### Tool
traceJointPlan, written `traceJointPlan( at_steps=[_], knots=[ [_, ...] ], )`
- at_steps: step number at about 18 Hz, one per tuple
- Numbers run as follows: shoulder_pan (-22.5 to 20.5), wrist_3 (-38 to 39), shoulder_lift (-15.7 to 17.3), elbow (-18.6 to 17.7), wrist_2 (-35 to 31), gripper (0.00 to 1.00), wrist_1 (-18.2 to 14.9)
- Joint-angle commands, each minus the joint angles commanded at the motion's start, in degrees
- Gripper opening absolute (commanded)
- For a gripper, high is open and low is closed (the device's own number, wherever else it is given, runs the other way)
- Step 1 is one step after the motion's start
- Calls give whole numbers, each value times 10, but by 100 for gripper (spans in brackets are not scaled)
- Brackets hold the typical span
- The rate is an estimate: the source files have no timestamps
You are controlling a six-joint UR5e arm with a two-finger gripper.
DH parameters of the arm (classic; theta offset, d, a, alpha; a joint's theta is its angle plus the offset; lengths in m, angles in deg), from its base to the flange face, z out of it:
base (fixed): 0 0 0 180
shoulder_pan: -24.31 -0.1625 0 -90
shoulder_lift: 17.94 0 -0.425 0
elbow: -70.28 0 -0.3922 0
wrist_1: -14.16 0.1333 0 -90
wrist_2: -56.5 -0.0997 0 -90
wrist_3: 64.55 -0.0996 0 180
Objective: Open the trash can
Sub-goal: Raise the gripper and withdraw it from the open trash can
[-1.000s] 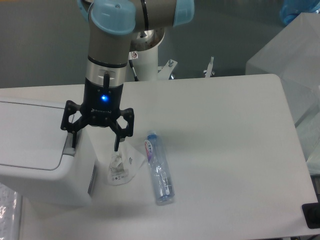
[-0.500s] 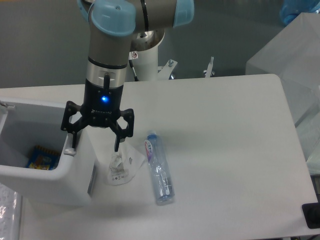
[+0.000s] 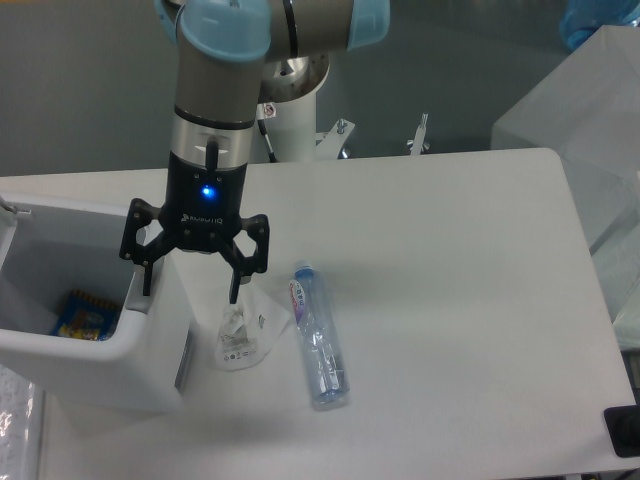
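The white boxy trash can (image 3: 120,365) stands at the table's left edge with its lid swung up out of sight, so the inside shows. A yellow and blue packet (image 3: 78,315) lies at its bottom. My gripper (image 3: 190,290) hangs open over the can's right rim. Its left finger (image 3: 146,280) is just above the push tab (image 3: 137,303), and its right finger (image 3: 234,285) is outside the can above a crumpled clear wrapper. It holds nothing.
A crumpled clear plastic wrapper (image 3: 240,335) lies right of the can. A clear water bottle (image 3: 318,338) lies on its side beside it. A translucent box (image 3: 590,120) stands at the far right. A small black object (image 3: 624,432) sits at the lower right corner.
One second ago the lid was flat and shut; it has sprung open and shows the inside. The gripper has risen slightly off the push tab.
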Motion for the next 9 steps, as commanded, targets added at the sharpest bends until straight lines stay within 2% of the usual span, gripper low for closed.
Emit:
traceJointPlan(
  at_steps=[3,5,8,9],
  knots=[
    [-17,-15,-1,20,-1,100,4],
    [-29,-52,0,22,-17,100,-1],
    [-29,-112,-2,14,-117,100,-5],
    [-29,-126,-4,14,-133,100,-5]
  ],
)
